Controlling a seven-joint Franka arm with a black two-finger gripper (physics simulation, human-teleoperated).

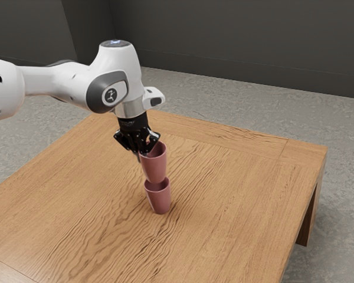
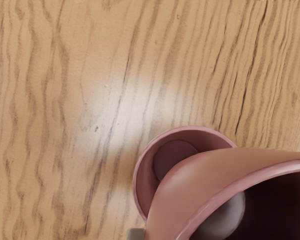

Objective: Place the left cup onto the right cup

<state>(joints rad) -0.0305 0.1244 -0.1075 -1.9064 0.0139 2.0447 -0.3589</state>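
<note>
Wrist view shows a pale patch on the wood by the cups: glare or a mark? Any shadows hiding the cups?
Wrist view: the patch on the table is soft glare, fading at its edges, not a mark; the upper cup hides part of the lower cup. Exterior view: even light, faint shadow at the lower cup's base; gripper shut on the upper cup's rim.

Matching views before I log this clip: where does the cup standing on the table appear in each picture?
Exterior view: the standing cup is upright near the middle of the table, below the gripper.
Wrist view: the standing cup shows its open mouth against the wood, partly covered by the held cup.
Shared landmark: the tilted held cup, its base at the standing cup's mouth.
</note>
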